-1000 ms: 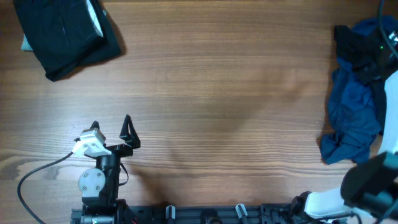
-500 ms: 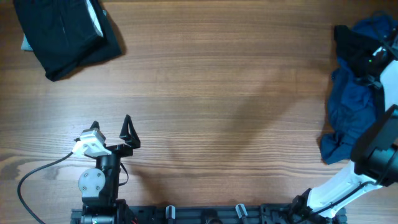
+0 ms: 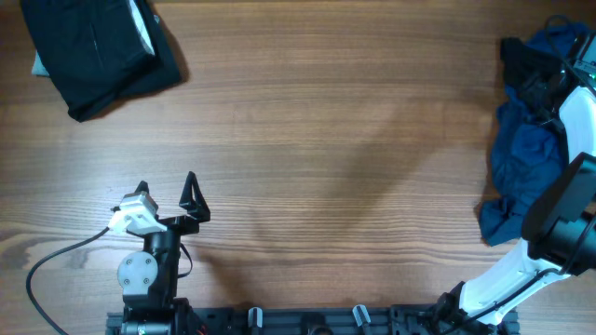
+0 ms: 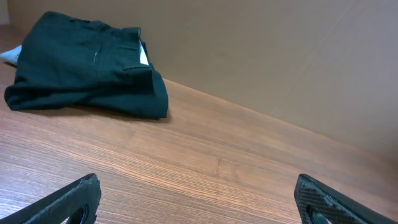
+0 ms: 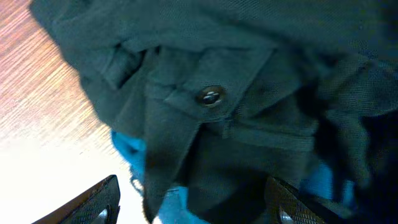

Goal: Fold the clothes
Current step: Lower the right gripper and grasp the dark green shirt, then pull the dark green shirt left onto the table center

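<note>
Count on the surface (image 3: pixel 326 112): two arms, two tools, and the clothes in two lots.

Lot one is a stack of folded, mostly dark clothes (image 3: pixel 93 51) at 10 o'clock, well apart from both tools. Lot two is a loose heap at 3 o'clock. In it I make out one blue garment (image 3: pixel 521 158) and one black garment (image 3: pixel 521 65) at its top; whether it holds more I cannot tell.

The left tool (image 3: pixel 166 183) sits at 7 o'clock with its jaws spread wide and nothing between them. The right arm reaches over the heap from the 4 o'clock edge.

Differences between views:
- Overhead gives the whole layout, but the right tool's jaws cannot be read there.
- The right wrist view settles it. The right tool (image 5: pixel 191 186) has its fingers apart, clamping nothing, close over dark cloth bearing one button (image 5: pixel 210 96), with bright blue fabric (image 5: pixel 127 152) beneath.
- The left wrist view alone shows the folded stack (image 4: pixel 87 68) side-on, with a white patch at its top edge.
</note>
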Controlling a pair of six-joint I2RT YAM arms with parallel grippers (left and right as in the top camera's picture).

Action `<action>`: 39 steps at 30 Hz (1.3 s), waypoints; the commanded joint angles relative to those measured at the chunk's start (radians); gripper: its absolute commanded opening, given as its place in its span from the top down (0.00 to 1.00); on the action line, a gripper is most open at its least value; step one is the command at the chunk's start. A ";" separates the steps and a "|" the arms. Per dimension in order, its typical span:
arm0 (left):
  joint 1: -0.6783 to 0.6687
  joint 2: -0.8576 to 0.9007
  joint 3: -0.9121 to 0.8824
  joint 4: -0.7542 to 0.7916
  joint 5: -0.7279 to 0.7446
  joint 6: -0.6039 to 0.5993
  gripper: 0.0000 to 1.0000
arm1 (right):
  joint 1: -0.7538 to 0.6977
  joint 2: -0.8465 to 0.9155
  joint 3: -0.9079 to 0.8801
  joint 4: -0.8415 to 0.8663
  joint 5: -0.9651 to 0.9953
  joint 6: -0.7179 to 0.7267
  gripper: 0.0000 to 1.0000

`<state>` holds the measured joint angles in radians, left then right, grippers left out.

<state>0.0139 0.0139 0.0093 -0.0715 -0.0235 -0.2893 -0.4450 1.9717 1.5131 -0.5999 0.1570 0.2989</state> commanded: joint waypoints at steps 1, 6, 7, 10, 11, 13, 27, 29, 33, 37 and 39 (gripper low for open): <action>-0.006 -0.007 -0.004 -0.001 0.012 0.021 0.00 | -0.003 0.005 -0.003 -0.001 0.085 0.018 0.24; -0.006 -0.007 -0.004 -0.001 0.012 0.021 0.00 | -0.011 0.051 -0.003 0.000 0.108 0.018 0.23; -0.006 -0.007 -0.004 -0.001 0.012 0.021 0.00 | -0.011 0.063 -0.003 0.002 0.106 0.019 0.23; -0.006 -0.007 -0.004 -0.001 0.012 0.021 0.00 | -0.011 0.102 -0.003 0.010 0.097 0.018 0.32; -0.006 -0.007 -0.004 -0.001 0.012 0.021 0.00 | -0.012 0.111 -0.003 0.012 0.089 0.018 0.38; -0.006 -0.007 -0.004 -0.001 0.012 0.021 0.00 | -0.012 0.123 -0.003 0.020 0.082 0.018 0.51; -0.006 -0.007 -0.004 -0.001 0.012 0.021 0.00 | 0.004 -0.006 0.008 0.019 0.070 0.014 0.96; -0.006 -0.007 -0.004 -0.001 0.012 0.021 0.00 | 0.013 -0.063 0.008 0.022 0.061 -0.010 0.96; -0.006 -0.007 -0.004 -0.001 0.012 0.021 0.00 | 0.032 -0.164 0.008 0.018 0.032 -0.039 0.96; -0.006 -0.007 -0.004 -0.001 0.012 0.021 0.00 | 0.083 -0.256 0.008 -0.008 -0.032 -0.037 0.96; -0.006 -0.007 -0.004 -0.001 0.012 0.021 0.00 | 0.120 -0.292 0.008 -0.012 -0.045 -0.037 0.96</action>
<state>0.0139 0.0139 0.0093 -0.0715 -0.0235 -0.2893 -0.3897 1.7569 1.5131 -0.6106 0.1841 0.2825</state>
